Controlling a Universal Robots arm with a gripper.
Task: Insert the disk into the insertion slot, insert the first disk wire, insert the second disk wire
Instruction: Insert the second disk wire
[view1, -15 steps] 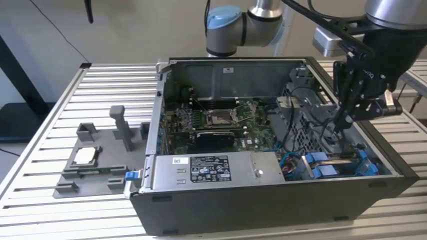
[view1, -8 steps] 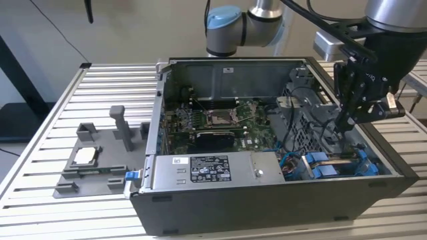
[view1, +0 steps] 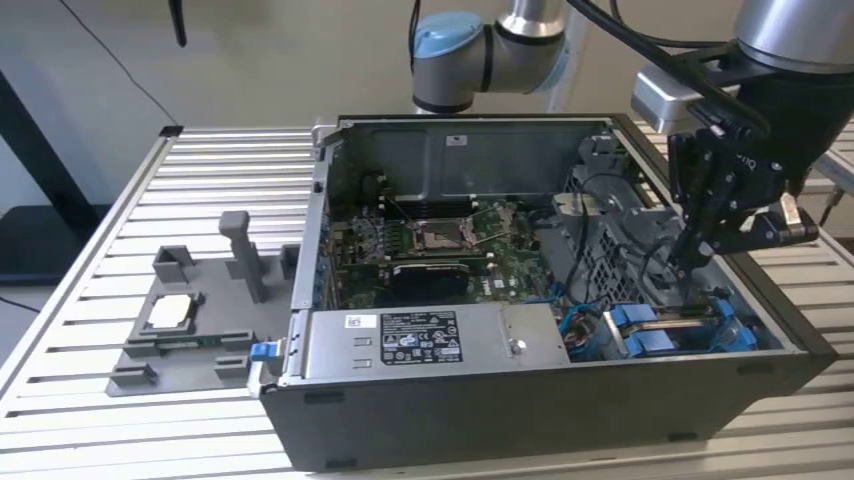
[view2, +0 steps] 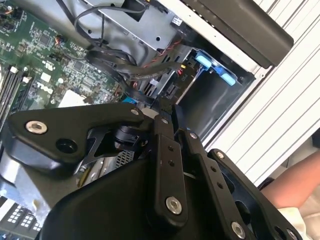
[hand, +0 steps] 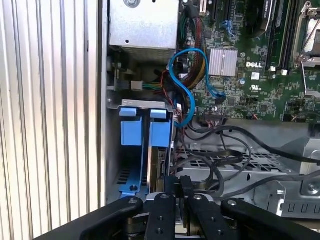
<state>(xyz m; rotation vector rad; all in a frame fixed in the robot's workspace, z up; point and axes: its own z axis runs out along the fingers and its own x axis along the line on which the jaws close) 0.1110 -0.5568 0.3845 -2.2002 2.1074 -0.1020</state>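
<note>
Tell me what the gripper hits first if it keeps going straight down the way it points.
Probably the disk in its blue carrier, standing on edge in the insertion slot right at the gripper tips. Depth is unclear, so contact cannot be judged.

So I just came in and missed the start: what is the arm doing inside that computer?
The robot arm's gripper is lowered into the open computer case, at the drive bay in its corner. The disk, on its blue carrier, stands on edge in the bay directly in front of the gripper's fingertips. A loose blue cable lies nearby.
</note>
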